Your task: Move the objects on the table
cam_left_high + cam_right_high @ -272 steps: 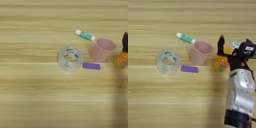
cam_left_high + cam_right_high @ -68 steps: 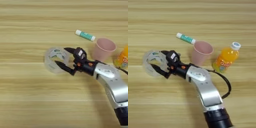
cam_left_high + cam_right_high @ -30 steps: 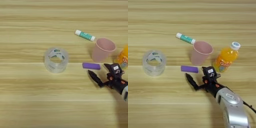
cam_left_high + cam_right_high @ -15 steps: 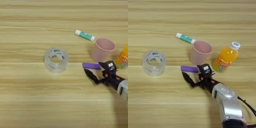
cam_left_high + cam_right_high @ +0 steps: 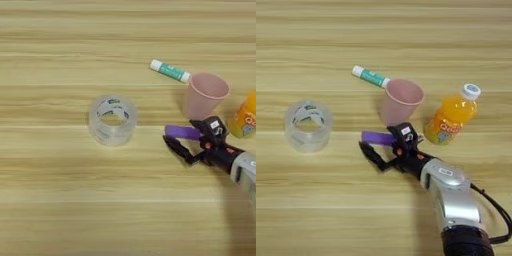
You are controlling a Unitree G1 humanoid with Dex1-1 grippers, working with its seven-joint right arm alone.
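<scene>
The short purple bar (image 5: 374, 137) lies flat on the table (image 5: 321, 200), just in front of a pink cup. My right gripper (image 5: 377, 138) is open, reaching in from the lower right on its silver forearm. One black finger (image 5: 370, 152) lies on the near side of the bar and the other sits at the bar's right end, toward the cup. The clear tape roll (image 5: 112, 120) stands apart at the left. The orange-drink bottle (image 5: 451, 116) with a white cap stands upright to the right of the cup.
The pink cup (image 5: 400, 101) stands upright right behind the purple bar and the gripper. A white and green glue stick (image 5: 370, 76) lies behind the cup. Bare wood stretches across the left and front of the table.
After leaving the tape roll further left than it first stood, the gripper drew back to the right. Over the last second it has moved down and left to straddle the purple bar.
</scene>
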